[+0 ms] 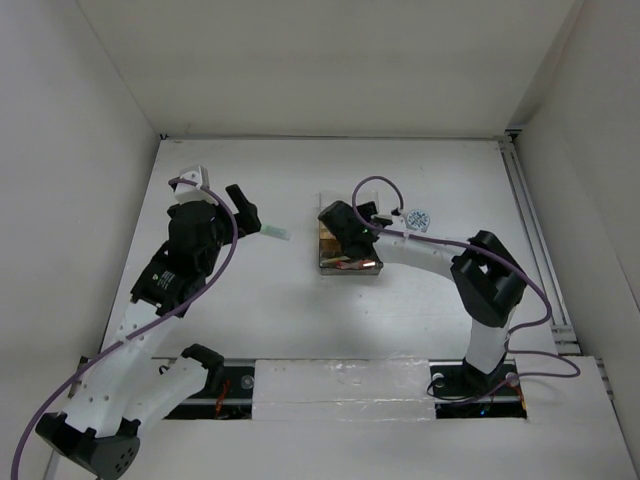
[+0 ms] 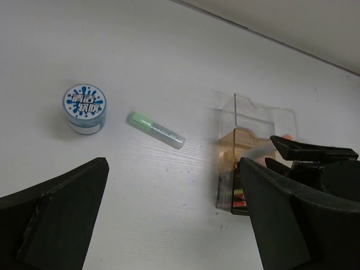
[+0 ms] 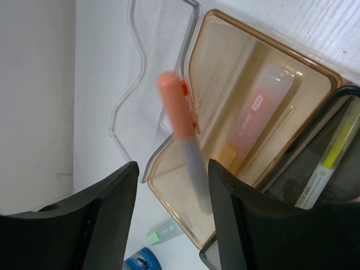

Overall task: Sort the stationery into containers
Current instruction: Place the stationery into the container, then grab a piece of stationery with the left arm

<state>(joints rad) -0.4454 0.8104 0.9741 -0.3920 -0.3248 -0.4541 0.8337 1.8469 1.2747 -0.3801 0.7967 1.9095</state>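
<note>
Orange-capped pen (image 3: 183,135), blurred, hangs loose between the parted fingers of the right gripper (image 3: 171,169). Its cap is toward the wrist and its grey barrel points down into the organizer's (image 3: 225,73) tan compartment. Left gripper (image 2: 171,169) hangs spread wide, empty, above the desk (image 2: 169,56).

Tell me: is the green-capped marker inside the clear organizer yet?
No, the green-capped marker lies on the table, apart from the clear organizer.
</note>
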